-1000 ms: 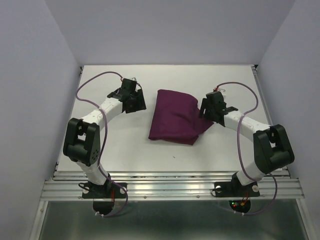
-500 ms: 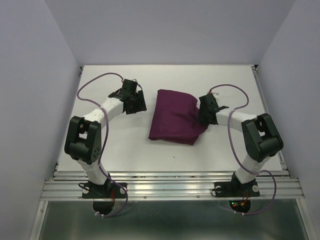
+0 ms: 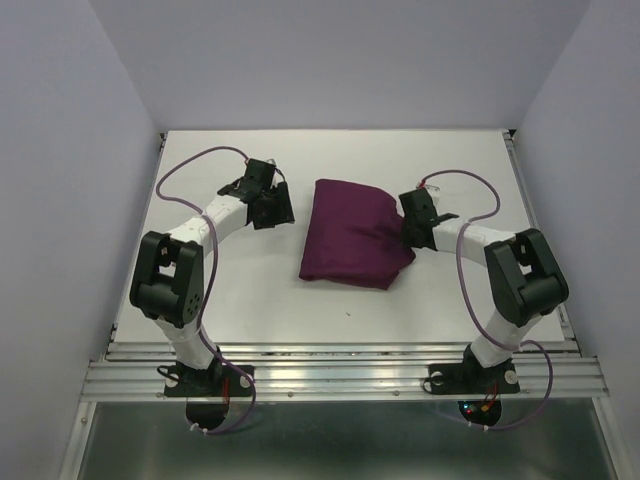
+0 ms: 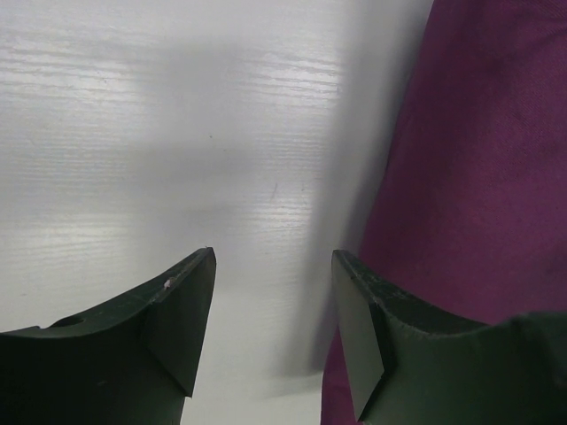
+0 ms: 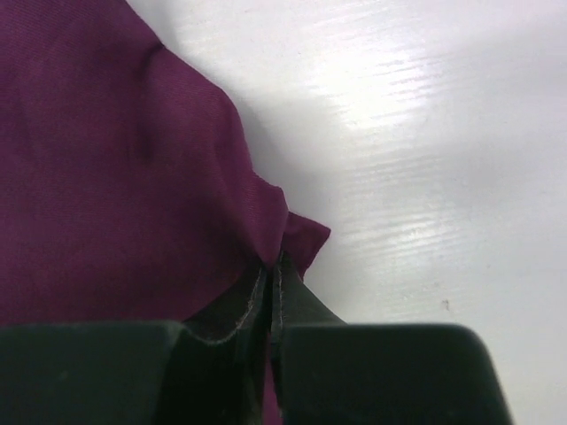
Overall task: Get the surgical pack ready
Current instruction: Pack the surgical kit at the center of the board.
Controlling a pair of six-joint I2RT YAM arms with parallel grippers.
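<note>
from above, the purple cloth wrap lies bundled mid-counter. the left pincer sits just off its left edge, the right pincer at its right edge. in the left wrist view the jaws stand apart over bare counter, with cloth beside one finger. in the right wrist view the jaws are pressed together, pinching a fold of the wrap's edge.

You see the deep-purple cloth wrap folded into a rumpled, closed bundle, lying flat on the bench at centre frame.
</note>
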